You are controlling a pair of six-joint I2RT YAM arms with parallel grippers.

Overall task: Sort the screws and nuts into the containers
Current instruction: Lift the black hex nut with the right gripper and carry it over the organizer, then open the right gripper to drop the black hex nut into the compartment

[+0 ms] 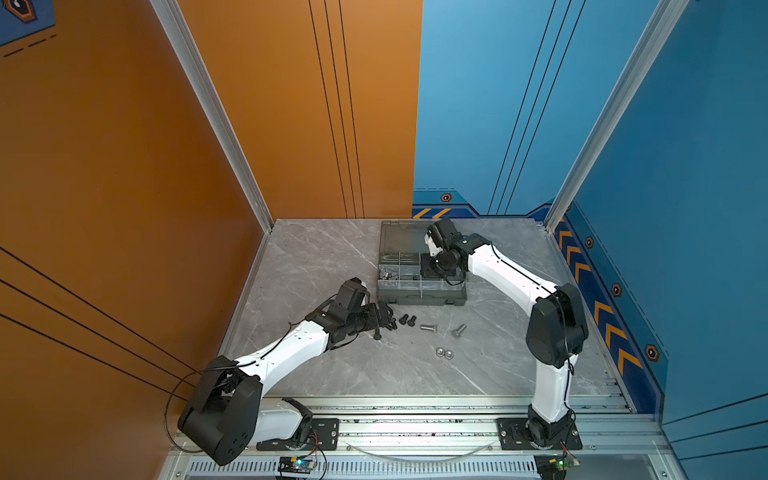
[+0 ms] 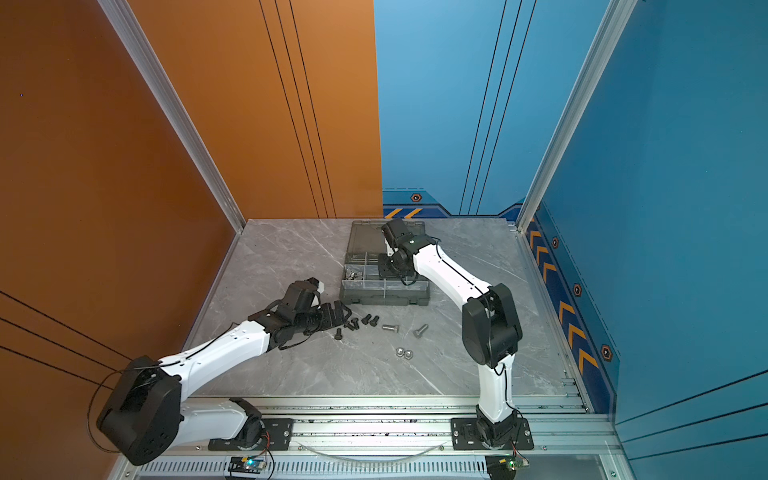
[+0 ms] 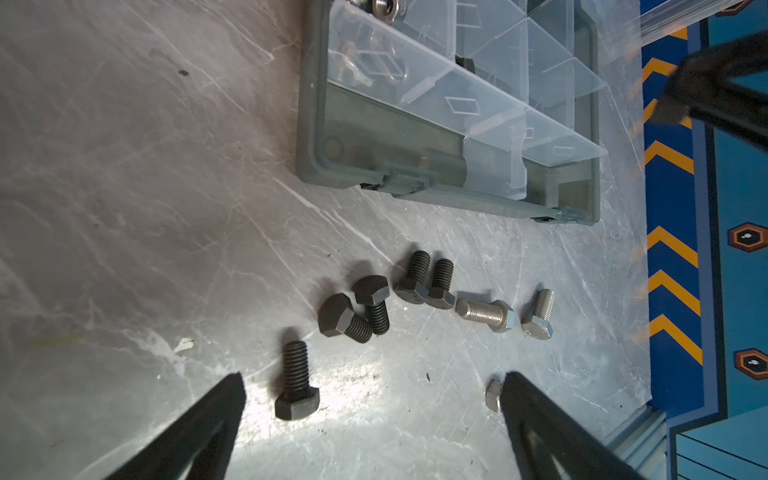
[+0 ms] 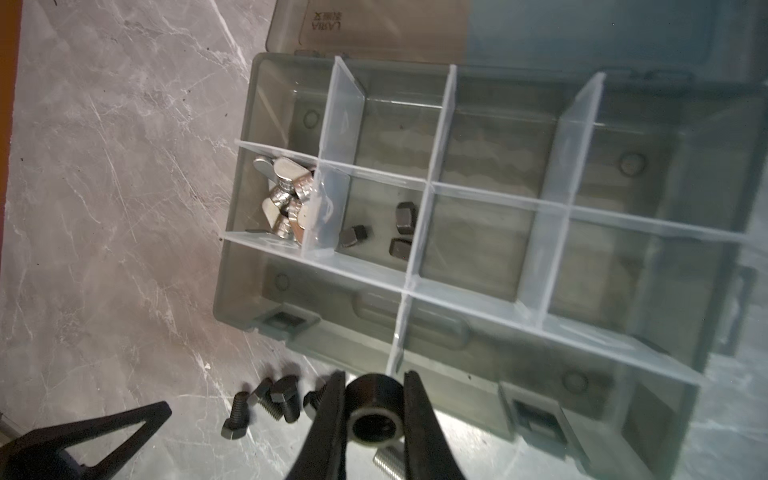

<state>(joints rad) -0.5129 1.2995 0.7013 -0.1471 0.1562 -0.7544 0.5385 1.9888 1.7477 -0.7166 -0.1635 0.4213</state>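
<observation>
Right wrist cam: black nut (image 4: 376, 409), matte, ring-shaped w/ a dark bore, is sitting pinched between the right gripper (image 4: 375, 376) jaws, hanging above the organiser case (image 4: 237, 291); which compartment it's over, can't tell. Case is lying open on the table (image 3: 124, 208): dark grey plastic walls, thin translucent dividers (image 4: 442, 137) cutting it into rectangular compartments, smoky lid (image 4: 374, 29) swung open at the far side. Shiny wing nuts (image 4: 286, 199) are piling up in an end compartment of the middle row; three black hex nuts (image 4: 404, 217) are lying in the one beside it. Just in front of the case, five black bolts (image 3: 345, 320) w/ threaded shanks & hex heads are lying loose on the grey marble-look surface, two silver bolts (image 3: 486, 316) beside them, a pair of silver hex nuts (image 1: 444, 353) nearer the arm bases. The left gripper (image 3: 372, 377) is hovering low by the black bolts, jaws spread wide, gripping nothing; one finger (image 3: 528, 411) is covering part of a silver nut.
</observation>
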